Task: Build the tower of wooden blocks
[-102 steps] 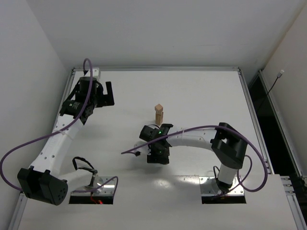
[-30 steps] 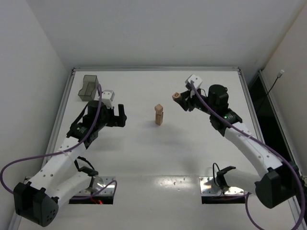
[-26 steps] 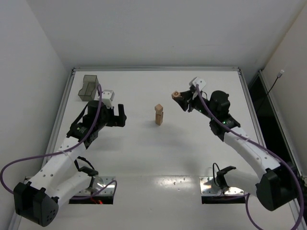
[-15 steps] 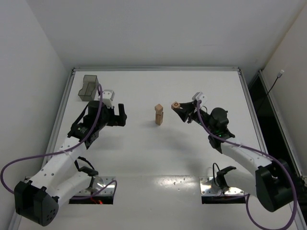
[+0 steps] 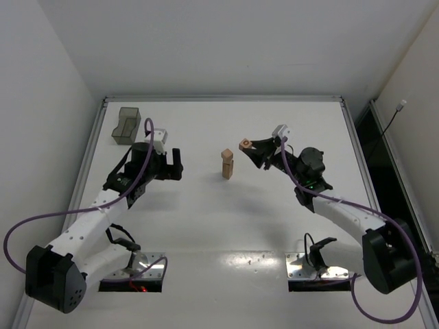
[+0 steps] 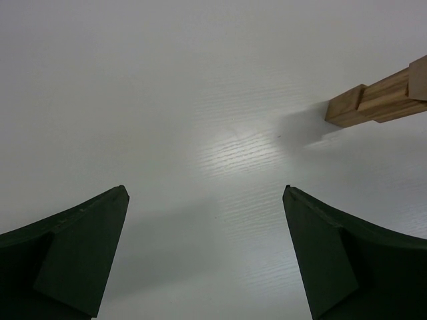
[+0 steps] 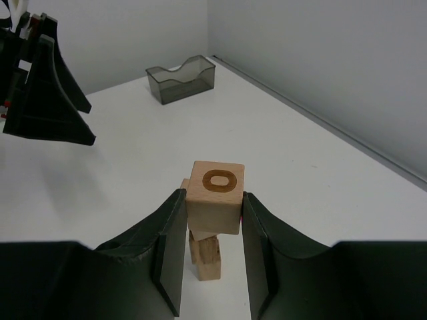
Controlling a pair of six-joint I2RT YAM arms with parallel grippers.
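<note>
**A:** At the middle of the white tabletop (image 5: pixel 206 226) we have the narrow tower of tan wooden cubes (image 5: pixel 228 165). It stands alone, and its cubes look not quite squared with one another.

**B:** Our right gripper (image 5: pixel 247 146) pinches a light-brown wooden cube (image 7: pixel 215 197) with a ring mark on one face. We hold it in the air just beside the tower's top, on its right, not touching it.

**A:** And our left gripper (image 6: pixel 205 200)?

**B:** Spread wide and holding nothing. It faces the tower from the left, well apart from it. The dark grey translucent plastic bin (image 5: pixel 127 125) sits in the far left corner, out of our way.

**A:** What worries us from here?

**B:** Coming across too low. A finger or the cube's edge could clip the top and topple the whole column. We also judge the uneven stack a poor seat, so if we let go off centre, the new cube may tip off. And if our fingers part unevenly, one could drag the cube sideways.
</note>
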